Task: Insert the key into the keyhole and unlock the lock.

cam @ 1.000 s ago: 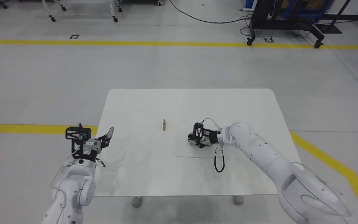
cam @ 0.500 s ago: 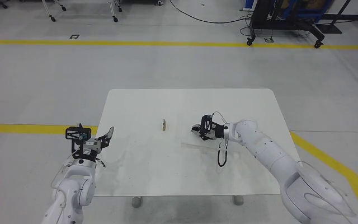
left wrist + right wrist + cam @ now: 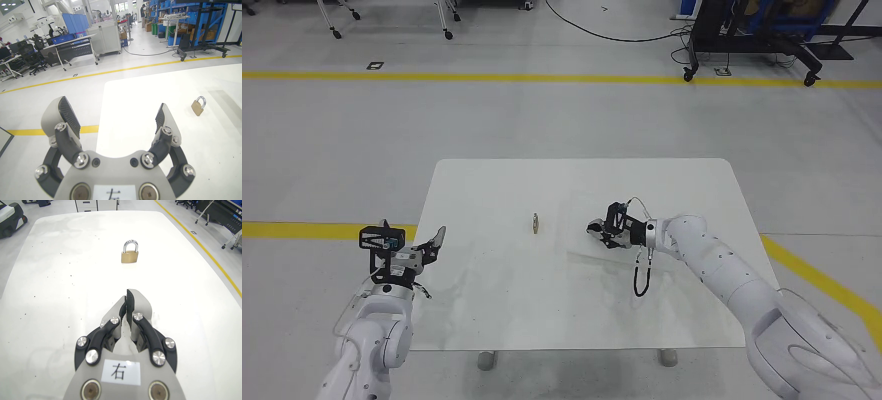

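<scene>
- In the top view, the padlock (image 3: 535, 222) is too small to tell its body from its shackle.
- The padlock's underside rests against the worktop (image 3: 56, 279) and is hidden in both wrist views.
- The right claw (image 3: 126, 294) points at the padlock from nearby with its pads (image 3: 130, 303) pressed together; whether a key sits between them cannot be told.
- In the left wrist view, the worktop beyond the padlock is in view up to its far edge.
</scene>
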You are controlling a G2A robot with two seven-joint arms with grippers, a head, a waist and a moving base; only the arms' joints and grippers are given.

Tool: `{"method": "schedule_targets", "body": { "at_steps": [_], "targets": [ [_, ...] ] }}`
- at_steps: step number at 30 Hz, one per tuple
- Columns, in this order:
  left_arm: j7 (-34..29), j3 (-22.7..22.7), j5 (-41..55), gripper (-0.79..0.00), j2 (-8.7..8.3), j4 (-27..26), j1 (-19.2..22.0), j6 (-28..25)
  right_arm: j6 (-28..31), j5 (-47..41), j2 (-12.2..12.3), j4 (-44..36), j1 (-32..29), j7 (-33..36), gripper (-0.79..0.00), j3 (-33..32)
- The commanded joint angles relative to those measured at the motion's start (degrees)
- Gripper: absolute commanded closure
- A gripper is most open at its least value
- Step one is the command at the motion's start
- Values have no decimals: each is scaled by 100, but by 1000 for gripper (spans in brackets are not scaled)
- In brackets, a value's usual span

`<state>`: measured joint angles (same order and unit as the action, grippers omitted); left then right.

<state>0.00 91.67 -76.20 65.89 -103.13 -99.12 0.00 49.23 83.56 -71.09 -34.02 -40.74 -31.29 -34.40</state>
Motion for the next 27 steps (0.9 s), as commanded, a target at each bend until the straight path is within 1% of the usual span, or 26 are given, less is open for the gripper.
{"method": "schedule_targets", "body": {
  "at_steps": [1, 3, 5, 6, 10, 12, 14, 16, 21, 27],
  "targets": [
    [-17, -39, 84, -785, 5, -45, 4, -70, 0, 0, 0, 0, 0, 0, 0, 0],
    [-285, -187, 421, -785, 22, -322, 44, -345, 0, 0, 0, 0, 0, 0, 0, 0],
    [-830, -399, 669, -785, 30, -599, 132, -653, 0, 0, 0, 0, 0, 0, 0, 0],
    [-1144, -512, 634, -785, 26, -716, 228, -810, 0, 0, 0, 0, 0, 0, 0, 0],
    [-2311, -1200, 66, -785, 29, -877, 793, -1304, 0, 0, 0, 0, 0, 0, 0, 0],
    [-2599, -1622, -486, -785, 45, -877, 1081, -1438, 0, 0, 0, 0, 0, 0, 0, 0],
    [-2670, -2039, -1242, -785, 69, -756, 1394, -1448, 0, 0, 0, 0, 0, 0, 0, 0],
    [-2555, -2466, -1838, -785, 110, -455, 1704, -1446, 0, 0, 0, 0, 0, 0, 0, 0],
    [-2462, -3153, -1903, -785, 274, 391, 2456, -1394, 0, 0, 0, 0, 0, 0, 0, 0],
    [-2483, -3719, -1433, -785, 477, 1197, 3074, -1494, 0, 0, 0, 0, 0, 0, 0, 0]
  ]
}}
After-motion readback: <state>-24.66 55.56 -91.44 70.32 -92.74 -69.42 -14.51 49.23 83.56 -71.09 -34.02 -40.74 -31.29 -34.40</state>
